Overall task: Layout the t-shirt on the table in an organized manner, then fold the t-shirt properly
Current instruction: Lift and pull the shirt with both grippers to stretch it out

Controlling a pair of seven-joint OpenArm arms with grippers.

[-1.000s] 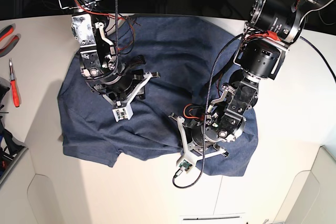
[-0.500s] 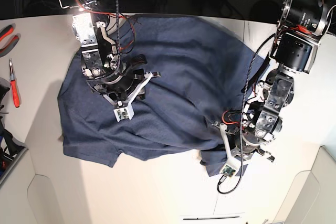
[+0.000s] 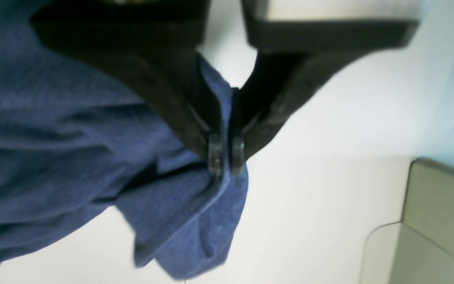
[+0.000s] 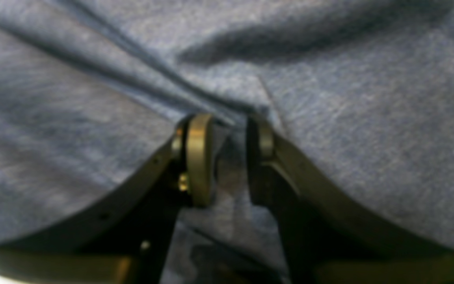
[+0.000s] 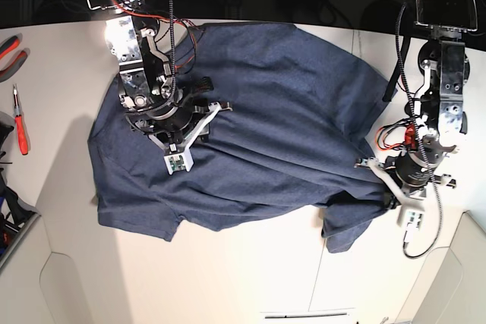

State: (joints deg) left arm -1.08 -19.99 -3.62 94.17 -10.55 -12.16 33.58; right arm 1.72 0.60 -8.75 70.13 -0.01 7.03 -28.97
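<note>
No text, label, brand, number or sign can be read anywhere in these views. The t-shirt (image 5: 258, 119) shows only plain heathered blue cloth on the side facing the cameras, with no lettering in sight. Both wrist views are too blurred to reveal any marking on the arms' dark parts, and the white tabletop (image 5: 61, 73) carries nothing legible.

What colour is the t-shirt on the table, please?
The t-shirt is heathered navy blue, clearest in the base view.
</note>
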